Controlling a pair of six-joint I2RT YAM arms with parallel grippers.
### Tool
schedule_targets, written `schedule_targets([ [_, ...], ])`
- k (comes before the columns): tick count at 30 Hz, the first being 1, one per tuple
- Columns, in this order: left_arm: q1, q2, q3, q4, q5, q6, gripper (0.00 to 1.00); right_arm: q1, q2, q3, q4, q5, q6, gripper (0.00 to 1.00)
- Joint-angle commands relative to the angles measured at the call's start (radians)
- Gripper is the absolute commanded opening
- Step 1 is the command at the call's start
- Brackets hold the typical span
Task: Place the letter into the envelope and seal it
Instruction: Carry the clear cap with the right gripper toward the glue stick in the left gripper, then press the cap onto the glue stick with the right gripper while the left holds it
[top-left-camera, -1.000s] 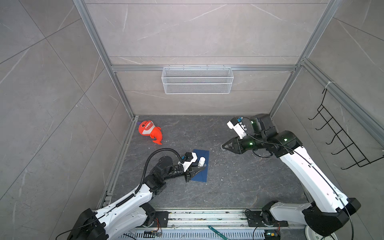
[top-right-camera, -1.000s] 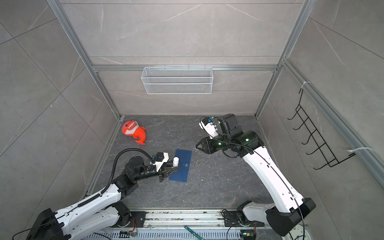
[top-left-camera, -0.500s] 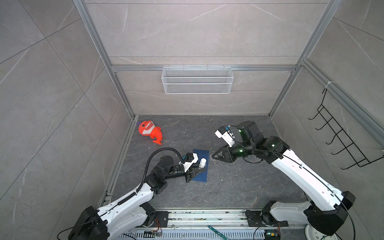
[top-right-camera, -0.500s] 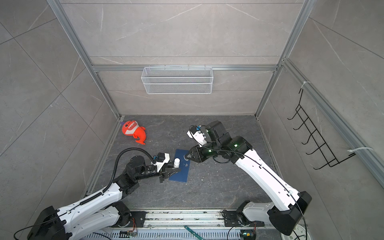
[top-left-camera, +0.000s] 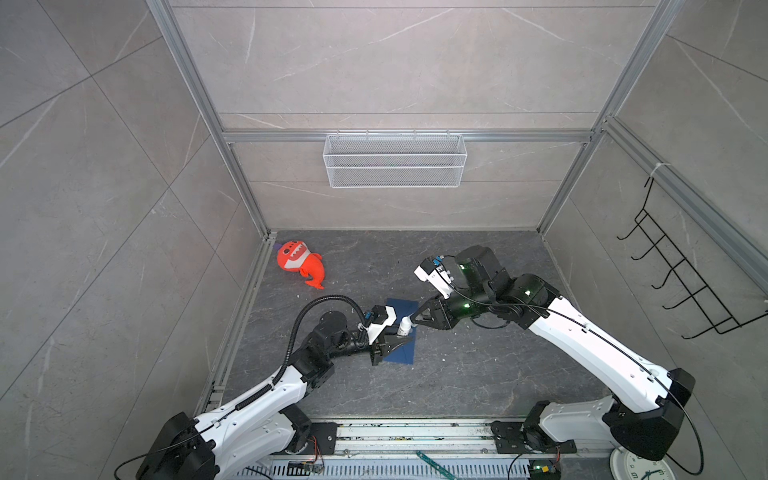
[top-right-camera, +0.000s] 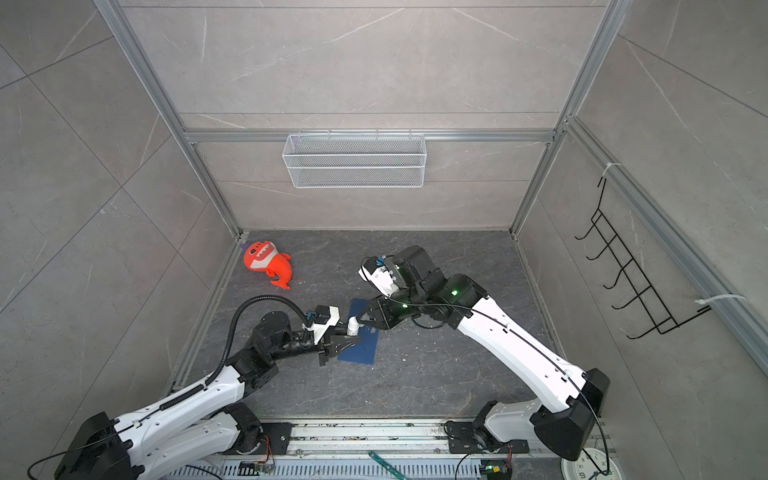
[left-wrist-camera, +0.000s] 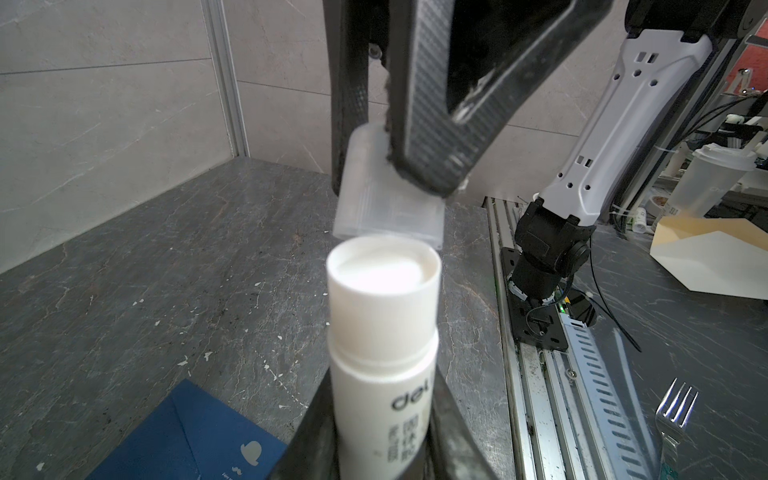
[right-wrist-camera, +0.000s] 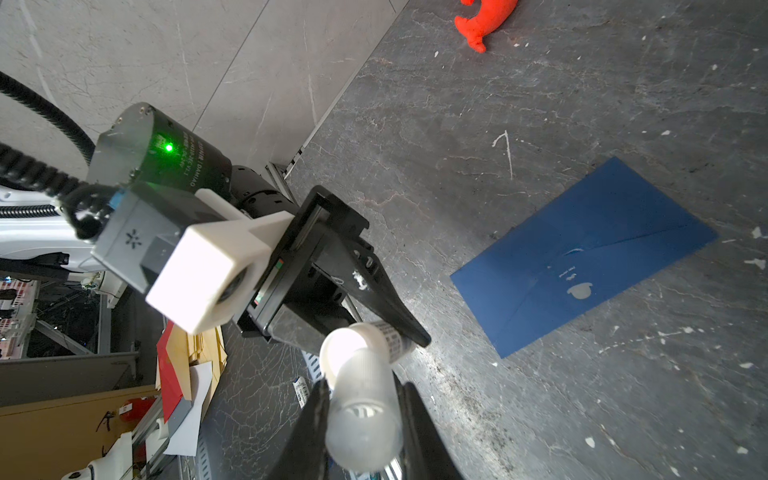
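The left gripper (top-left-camera: 401, 333) is clenched on the body of the glue stick (left-wrist-camera: 382, 332), bracing it with its open mouth toward two o'clock in a top view; the right gripper (right-wrist-camera: 363, 415), clamped on the translucent cap (left-wrist-camera: 386, 208), meets it from that side, apparently to recap it. The envelope (right-wrist-camera: 582, 257) lies flat beneath them, flap down; the letter is nowhere in sight, so probably inside; an orange toy (top-left-camera: 300, 266) sits well apart at ten o'clock.

Alt text: A robotics lab test cell is shown. Grey panel walls (top-left-camera: 395, 62) are framed by aluminium profiles (top-left-camera: 274, 136). A left arm (top-left-camera: 257, 399) and a right arm (top-left-camera: 582, 345) are bolted to a slotted rail (top-left-camera: 415, 432).
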Motion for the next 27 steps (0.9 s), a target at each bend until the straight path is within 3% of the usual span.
schedule_targets([
  [1, -0.004, -0.01, 0.036, 0.069, 0.026, 0.0, 0.0, 0.014, 0.019, 0.005, 0.018, 0.033, 0.009, 0.23],
  [16, -0.004, 0.0, 0.042, 0.066, 0.036, 0.0, 0.0, 0.051, 0.066, 0.056, -0.006, 0.055, -0.015, 0.23],
  [27, -0.004, 0.011, 0.054, 0.058, 0.047, 0.0, 0.0, 0.087, 0.135, 0.151, -0.119, 0.088, -0.096, 0.23],
])
